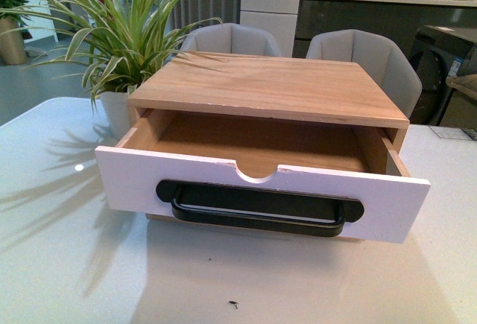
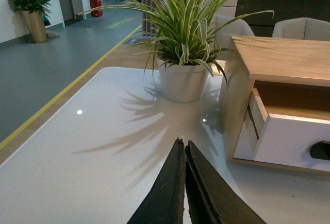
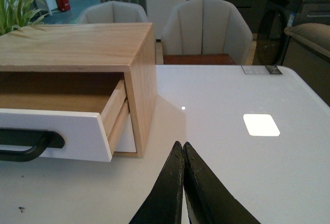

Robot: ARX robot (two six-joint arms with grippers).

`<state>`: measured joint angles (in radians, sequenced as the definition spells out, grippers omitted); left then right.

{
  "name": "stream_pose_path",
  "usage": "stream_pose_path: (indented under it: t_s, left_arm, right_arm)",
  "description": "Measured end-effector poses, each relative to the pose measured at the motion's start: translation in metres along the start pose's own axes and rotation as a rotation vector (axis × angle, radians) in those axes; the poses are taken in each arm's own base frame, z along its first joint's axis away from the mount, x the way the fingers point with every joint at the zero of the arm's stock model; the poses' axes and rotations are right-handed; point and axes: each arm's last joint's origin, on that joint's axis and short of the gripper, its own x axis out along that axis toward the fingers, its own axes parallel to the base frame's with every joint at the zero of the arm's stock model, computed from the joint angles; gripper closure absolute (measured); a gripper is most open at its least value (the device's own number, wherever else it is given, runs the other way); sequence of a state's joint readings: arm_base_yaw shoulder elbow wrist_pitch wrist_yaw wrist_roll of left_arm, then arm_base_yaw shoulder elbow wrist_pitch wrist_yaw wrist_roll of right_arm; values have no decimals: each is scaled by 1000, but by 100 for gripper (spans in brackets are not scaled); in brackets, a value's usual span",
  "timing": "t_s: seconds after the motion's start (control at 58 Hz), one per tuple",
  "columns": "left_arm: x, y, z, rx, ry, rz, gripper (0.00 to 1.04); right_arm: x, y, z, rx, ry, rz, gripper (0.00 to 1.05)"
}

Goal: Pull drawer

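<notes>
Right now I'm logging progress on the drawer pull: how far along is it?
Done, by the look of it: the drawer stands well out of the wooden box, its inside open to view. In hand: nothing; the left pincer and right pincer are both shut and off to the sides of the box, clear of the handle. Left: little, unless it must slide out further.

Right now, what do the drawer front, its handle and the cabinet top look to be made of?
Drawer front: white painted board, probably; matte, with a chipped top edge.
Bar handle: black, faint sheen; metal or plastic, unclear.
Cabinet top: light wood or veneer, with visible grain.
</notes>
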<state>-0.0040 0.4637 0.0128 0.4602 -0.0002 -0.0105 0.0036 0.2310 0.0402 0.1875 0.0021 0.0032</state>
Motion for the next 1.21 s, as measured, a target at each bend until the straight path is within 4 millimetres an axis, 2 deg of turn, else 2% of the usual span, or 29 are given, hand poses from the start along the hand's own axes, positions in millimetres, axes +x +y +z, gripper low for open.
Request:
stream_pose_path:
  t_s: [0.19,0.345,0.707,0.845,1.052,1.103,1.207]
  left_arm:
    - [-7,0,1,0,-3,0,102]
    - [-11,0,1,1,-2,0,102]
    - [-19,0,1,2,-3,0,102]
    - [-29,0,-3,2,12,0,102]
    - [-30,0,-2,2,2,0,102]
    - [-30,0,-2,2,2,0,97]
    - [-30,0,-2,2,2,0,77]
  right_arm:
    - [-4,0,-1,0,-31,2,103]
    - [-15,0,-5,0,-21,2,103]
    - [-15,0,-5,0,-23,1,103]
    - [-15,0,-5,0,-23,1,103]
    - [-15,0,-5,0,-24,2,103]
    - [-15,0,-5,-1,-24,2,96]
    - [-15,0,-5,-1,-24,2,78]
